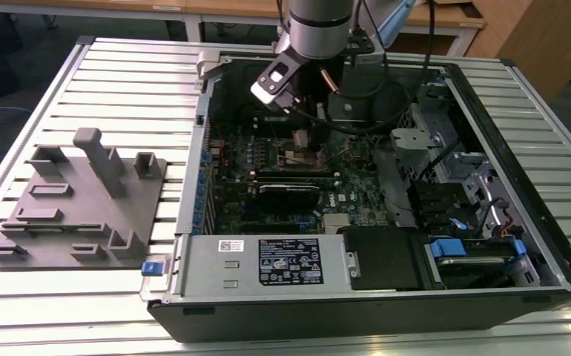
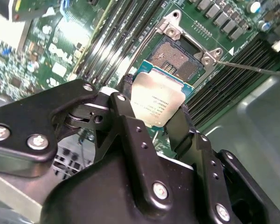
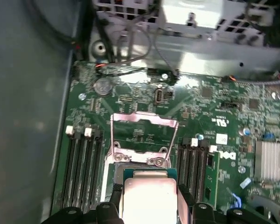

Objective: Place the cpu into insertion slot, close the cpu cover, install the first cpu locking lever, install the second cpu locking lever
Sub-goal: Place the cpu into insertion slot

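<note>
Gripping the cpu (image 2: 162, 98) by its edges, the claw (image 2: 154, 97) hangs close to the bare insertion slot (image 2: 177, 58), cpu cover (image 3: 144, 118) flipped up open.

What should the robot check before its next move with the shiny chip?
1. The tool holds the cpu by two edges: ok.
2. The insertion slot is empty: ok.
3. The cpu cover stands open: ok.
4. The cpu sits in the slot: not ok, it is up in the tool.
5. The cpu's edges line up with the slot: cannot tell.
</note>
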Controlling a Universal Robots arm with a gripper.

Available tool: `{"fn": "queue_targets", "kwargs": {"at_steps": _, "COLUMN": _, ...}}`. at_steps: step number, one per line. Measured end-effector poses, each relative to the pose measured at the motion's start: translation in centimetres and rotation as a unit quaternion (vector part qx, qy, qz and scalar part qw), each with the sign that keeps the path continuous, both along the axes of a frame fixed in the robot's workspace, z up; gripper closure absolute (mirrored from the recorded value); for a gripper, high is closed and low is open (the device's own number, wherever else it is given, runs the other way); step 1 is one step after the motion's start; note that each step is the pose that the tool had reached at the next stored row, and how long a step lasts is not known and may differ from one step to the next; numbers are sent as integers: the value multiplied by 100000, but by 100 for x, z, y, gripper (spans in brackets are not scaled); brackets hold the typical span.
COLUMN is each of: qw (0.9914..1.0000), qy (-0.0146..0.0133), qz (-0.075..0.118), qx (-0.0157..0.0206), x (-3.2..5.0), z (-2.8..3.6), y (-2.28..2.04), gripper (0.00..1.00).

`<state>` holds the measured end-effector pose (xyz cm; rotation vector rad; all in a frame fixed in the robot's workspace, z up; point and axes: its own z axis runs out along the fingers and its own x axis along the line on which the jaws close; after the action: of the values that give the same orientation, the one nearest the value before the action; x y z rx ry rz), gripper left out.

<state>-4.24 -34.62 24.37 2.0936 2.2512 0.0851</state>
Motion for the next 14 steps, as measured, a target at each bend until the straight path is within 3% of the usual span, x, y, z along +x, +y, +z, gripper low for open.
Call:
{"fn": "queue_targets", "kwargs": {"at_steps": 2, "qw": 99989, "qy": 6, "qz": -1483, "qx": -10, "x": -1, "z": -5, "y": 0, "gripper": 46}}
{"fn": "queue_targets", "kwargs": {"at_steps": 5, "qw": 99986, "qy": -3, "qz": -1643, "qx": 48, "x": -10, "z": -11, "y": 3, "gripper": 46}}
{"fn": "queue_targets", "kwargs": {"at_steps": 11, "qw": 99984, "qy": 9, "qz": -1670, "qx": 680, "x": -34, "z": -50, "y": 22, "gripper": 46}}
{"fn": "queue_targets", "kwargs": {"at_steps": 14, "qw": 99983, "qy": 10, "qz": -1676, "qx": 808, "x": -37, "z": -71, "y": 26, "gripper": 46}}
